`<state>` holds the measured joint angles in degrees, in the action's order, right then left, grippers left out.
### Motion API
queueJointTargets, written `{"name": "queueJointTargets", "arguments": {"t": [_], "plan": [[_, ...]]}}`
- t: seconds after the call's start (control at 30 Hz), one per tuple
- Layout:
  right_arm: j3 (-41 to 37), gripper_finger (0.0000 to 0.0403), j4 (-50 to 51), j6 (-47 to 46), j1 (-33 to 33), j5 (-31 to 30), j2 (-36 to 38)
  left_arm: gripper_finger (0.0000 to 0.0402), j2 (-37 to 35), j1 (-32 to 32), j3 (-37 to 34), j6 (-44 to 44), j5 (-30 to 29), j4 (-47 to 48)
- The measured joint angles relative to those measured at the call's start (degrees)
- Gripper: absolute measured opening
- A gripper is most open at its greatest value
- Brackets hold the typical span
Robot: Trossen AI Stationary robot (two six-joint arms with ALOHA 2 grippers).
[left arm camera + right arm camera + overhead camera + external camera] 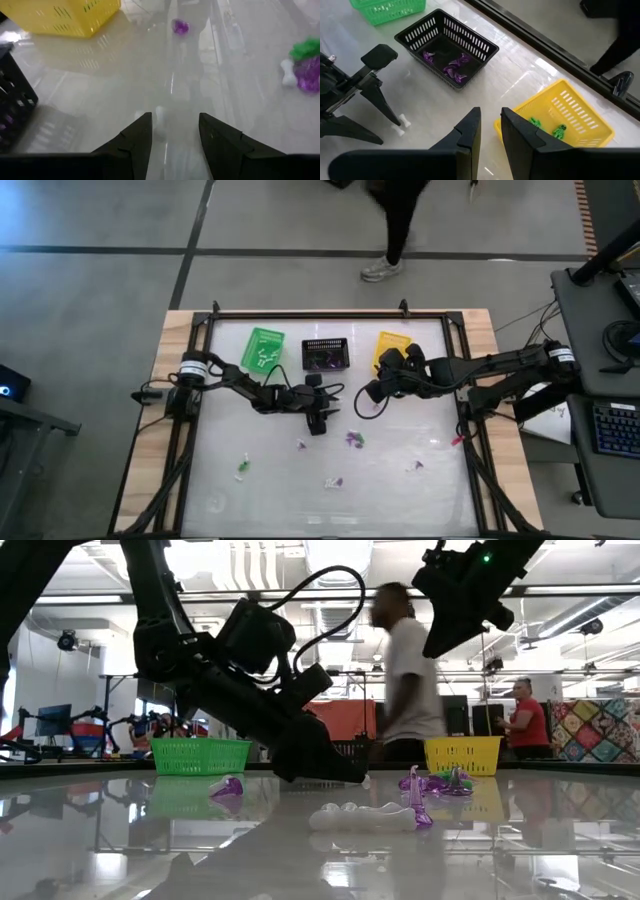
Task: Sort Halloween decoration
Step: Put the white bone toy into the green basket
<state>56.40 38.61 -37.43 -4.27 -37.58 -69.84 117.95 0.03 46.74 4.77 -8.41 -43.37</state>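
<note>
White is the colour that matters here: a small white bone-shaped trinket (pixel 160 114) lies on the glossy worktop (pixel 260 490) directly ahead of the left gripper (pixel 172 131), in line with the gap between its jaws. Those jaws stand parted and hold nothing; the right wrist view shows the same trinket (pixel 401 121) on the surface just beside the left arm's fingertips (pixel 395 119).

The step in hand looks like the pick-up of this white piece. Judging by what the baskets already hold, purple pieces go in the black basket (pixel 446 47), green ones in the yellow basket (pixel 567 117), and the green basket (pixel 264 348) seems to take the white ones, though its contents are too small to be sure.

The right gripper (pixel 490 129) hovers above the worktop next to the yellow basket, jaws only narrowly apart and empty.

More trinkets remain loose: a purple and green cluster (pixel 354 440) near the middle, with others (pixel 333 481) scattered toward the near edge, so the sort is well short of done.

The next move calls for the left gripper to settle so the jaws bracket the bone, then close gently; the piece is tiny and the surface slick, so it could skid away if nudged off-centre.
</note>
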Motion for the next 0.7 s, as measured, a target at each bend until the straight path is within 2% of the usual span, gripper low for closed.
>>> {"name": "queueJointTargets", "arguments": {"t": [0.33, 0.7], "plan": [[0.0, 0.0068, 0.0, 0.0, 0.0, 0.0, 0.0, 0.0141, 0.0, 0.0, 0.0, -0.4, 0.1, 0.3], [0.0, 0.0068, 0.0, 0.0, 0.0, 0.0, 0.0, 0.0055, 0.0, 0.0, 0.0, -0.8, 0.4, 1.1]]}}
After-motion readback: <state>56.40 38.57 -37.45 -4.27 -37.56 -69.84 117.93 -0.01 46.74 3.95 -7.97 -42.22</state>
